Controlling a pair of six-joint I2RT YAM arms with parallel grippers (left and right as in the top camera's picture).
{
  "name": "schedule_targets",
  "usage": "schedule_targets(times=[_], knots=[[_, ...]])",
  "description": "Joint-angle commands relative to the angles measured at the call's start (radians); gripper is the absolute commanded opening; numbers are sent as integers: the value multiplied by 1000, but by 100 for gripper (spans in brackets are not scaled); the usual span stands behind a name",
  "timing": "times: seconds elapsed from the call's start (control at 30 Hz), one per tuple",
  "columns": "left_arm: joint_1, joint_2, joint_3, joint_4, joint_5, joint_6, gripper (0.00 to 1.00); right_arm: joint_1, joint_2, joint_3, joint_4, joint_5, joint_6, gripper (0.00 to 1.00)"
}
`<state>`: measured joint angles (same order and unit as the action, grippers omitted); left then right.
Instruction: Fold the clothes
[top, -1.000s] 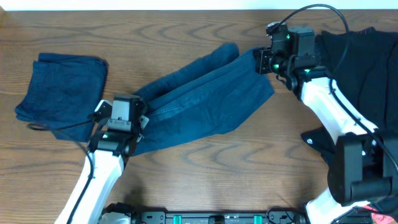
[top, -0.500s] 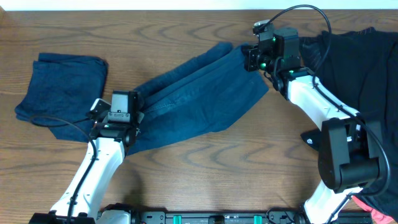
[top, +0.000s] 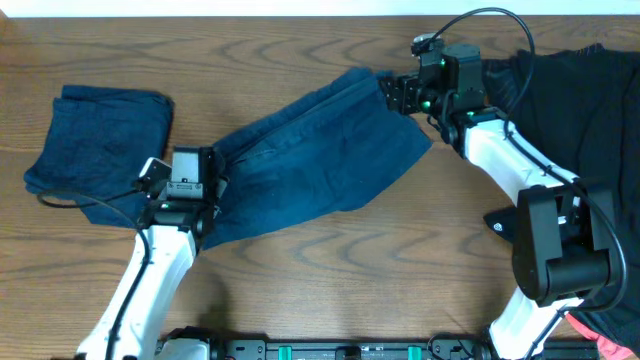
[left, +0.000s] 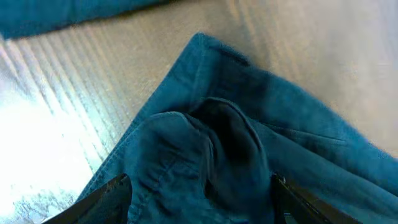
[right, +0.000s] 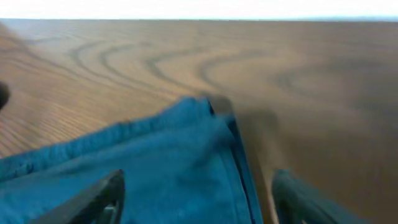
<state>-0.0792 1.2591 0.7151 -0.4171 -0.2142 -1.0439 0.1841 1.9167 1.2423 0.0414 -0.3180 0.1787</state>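
A long blue garment (top: 320, 150) lies diagonally across the table, from lower left to upper right. My left gripper (top: 192, 160) stands at its lower-left end. In the left wrist view that gripper (left: 199, 208) is open, with a bunched fold of the blue cloth (left: 205, 149) lying loose between the fingers. My right gripper (top: 390, 95) is at the upper-right corner of the garment. In the right wrist view that gripper (right: 199, 202) is open over the garment's hem (right: 186, 155), which rests on the wood.
A folded blue garment (top: 95, 145) sits at the far left. A heap of black clothes (top: 590, 110) covers the right end of the wooden table (top: 330, 270). The left arm's cable (top: 90, 200) trails over the folded piece.
Both grippers were shut on the ends of the blue garment and have opened, letting it go. The garment has shifted left and is still bunched at its left end. The right gripper moved slightly left.
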Motion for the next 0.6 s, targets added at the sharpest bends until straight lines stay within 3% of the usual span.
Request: schedule_targets(times=[0.0, 0.13, 0.23, 0.27, 0.37, 0.57], knots=[[17, -104, 13, 8, -113, 68, 76, -39, 12, 18, -71, -4, 52, 68], [41, -235, 39, 35, -183, 74, 76, -47, 12, 18, -190, -16, 5, 41], [37, -304, 39, 61, -108, 84, 75, -39, 13, 18, -236, -16, -13, 15], [34, -312, 39, 61, -77, 97, 73, -34, 13, 18, -245, -16, -21, 10], [13, -283, 36, 60, -2, 153, 71, -16, 16, 18, -251, -16, -31, 8], [-32, -89, 33, 63, 59, 161, 71, 20, 25, 18, -248, 1, -58, 17]])
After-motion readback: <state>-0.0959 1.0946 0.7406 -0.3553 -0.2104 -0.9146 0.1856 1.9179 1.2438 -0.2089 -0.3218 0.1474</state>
